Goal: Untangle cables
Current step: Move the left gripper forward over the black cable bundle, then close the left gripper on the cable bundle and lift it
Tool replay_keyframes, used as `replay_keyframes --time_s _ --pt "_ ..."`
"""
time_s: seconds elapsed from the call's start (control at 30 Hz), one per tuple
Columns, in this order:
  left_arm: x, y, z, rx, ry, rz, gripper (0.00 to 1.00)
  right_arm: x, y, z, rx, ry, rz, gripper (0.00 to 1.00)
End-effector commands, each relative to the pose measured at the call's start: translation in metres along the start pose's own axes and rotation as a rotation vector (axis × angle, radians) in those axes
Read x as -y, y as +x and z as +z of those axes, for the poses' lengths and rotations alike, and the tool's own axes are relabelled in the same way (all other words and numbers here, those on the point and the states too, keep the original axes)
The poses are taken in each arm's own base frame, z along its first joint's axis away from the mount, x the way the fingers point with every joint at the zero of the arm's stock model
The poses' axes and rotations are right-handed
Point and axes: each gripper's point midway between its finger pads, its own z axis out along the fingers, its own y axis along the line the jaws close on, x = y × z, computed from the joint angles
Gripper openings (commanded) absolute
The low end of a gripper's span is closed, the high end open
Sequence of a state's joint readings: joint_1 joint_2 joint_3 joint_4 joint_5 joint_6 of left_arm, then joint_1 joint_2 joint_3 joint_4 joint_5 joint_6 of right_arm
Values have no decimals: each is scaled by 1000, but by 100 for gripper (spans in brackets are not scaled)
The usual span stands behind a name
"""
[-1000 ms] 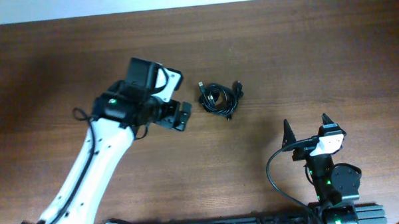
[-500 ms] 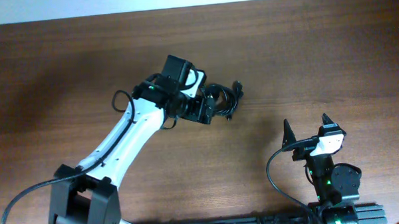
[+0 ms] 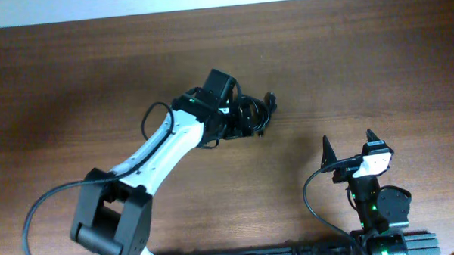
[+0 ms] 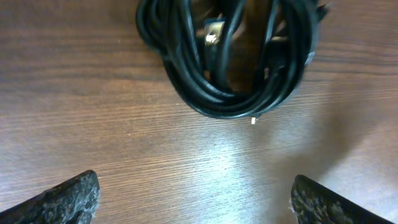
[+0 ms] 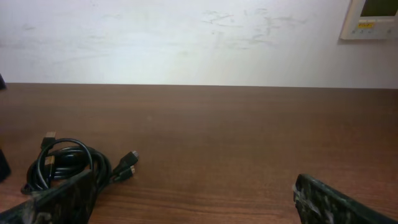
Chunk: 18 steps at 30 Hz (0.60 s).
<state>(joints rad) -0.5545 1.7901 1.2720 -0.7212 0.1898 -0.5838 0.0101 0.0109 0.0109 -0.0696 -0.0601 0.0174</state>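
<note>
The cables [image 3: 258, 111] lie as a small black coiled bundle on the wooden table, slightly right of centre. My left gripper [image 3: 236, 118] hovers over the bundle's left edge and partly hides it from above. In the left wrist view the cables [image 4: 230, 62] are just ahead of my left gripper [image 4: 196, 199], which is open with only bare wood between its fingers [image 4: 68, 196]. My right gripper [image 3: 347, 138] stands open near the front right, well apart from the bundle. From there the cables [image 5: 68, 163] show at far left, metal-tipped plugs sticking out, beyond the open right gripper [image 5: 193, 202].
The left arm [image 3: 152, 156] crosses the table diagonally from the front left. A thick black robot cable [image 3: 311, 200] loops beside the right arm's base. A white wall with a small panel [image 5: 373, 17] stands behind the table's far edge.
My left arm has swung right across the table, and its gripper has come from left of the bundle to over its left edge. The right arm has not moved.
</note>
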Motion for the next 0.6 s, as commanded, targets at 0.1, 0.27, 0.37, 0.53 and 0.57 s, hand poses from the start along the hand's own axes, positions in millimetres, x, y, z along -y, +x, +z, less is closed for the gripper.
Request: replay_keyframes --time_s 0.1,0.27,0.37,0.53,0.57 --pt "-12 4 35 -19 -109 -141 99 0 3 0 -8 3 -5 99" --pt "-16 -13 40 66 -135 -211 99 0 3 0 -7 3 -5 99" --pt "-2 -35 40 148 -70 -200 99 0 3 0 -8 3 -5 99" --pt "-2 -38 58 153 -63 -240 99 0 3 0 -8 3 -5 99" --pt "-5 -36 64 141 -72 -257 99 0 3 0 -7 3 -5 99"
